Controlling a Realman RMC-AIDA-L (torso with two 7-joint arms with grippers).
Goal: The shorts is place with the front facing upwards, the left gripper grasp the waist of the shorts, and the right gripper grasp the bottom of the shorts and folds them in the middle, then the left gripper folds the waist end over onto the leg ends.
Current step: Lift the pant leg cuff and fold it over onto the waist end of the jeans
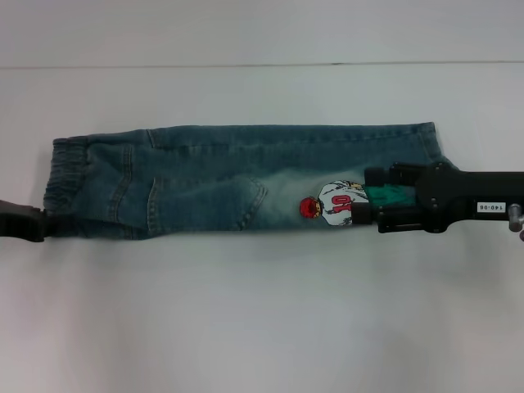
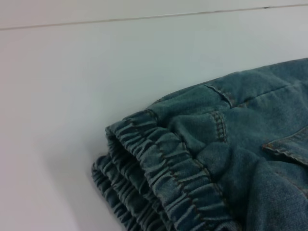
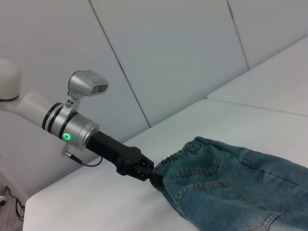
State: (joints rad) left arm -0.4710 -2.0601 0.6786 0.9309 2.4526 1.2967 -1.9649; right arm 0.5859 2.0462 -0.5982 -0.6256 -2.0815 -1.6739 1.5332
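Observation:
The shorts (image 1: 213, 180) lie on the white table as a long strip, doubled lengthwise, with the gathered waist (image 1: 64, 184) at the left and the leg ends (image 1: 430, 135) at the right. My left gripper (image 1: 42, 223) is at the near corner of the waist. In the right wrist view the left gripper (image 3: 155, 177) is closing on the waist (image 3: 185, 147). My right gripper (image 1: 366, 196) hovers over the leg end beside the cartoon figure (image 1: 332, 205), its fingers apart with the green patch showing between them. The left wrist view shows the layered waist (image 2: 159, 168) close up.
The white table (image 1: 262, 311) stretches wide in front of and behind the shorts, with a seam line (image 1: 262, 64) at the back. The left arm's silver wrist with a green light (image 3: 67, 136) reaches in low over the table's left end.

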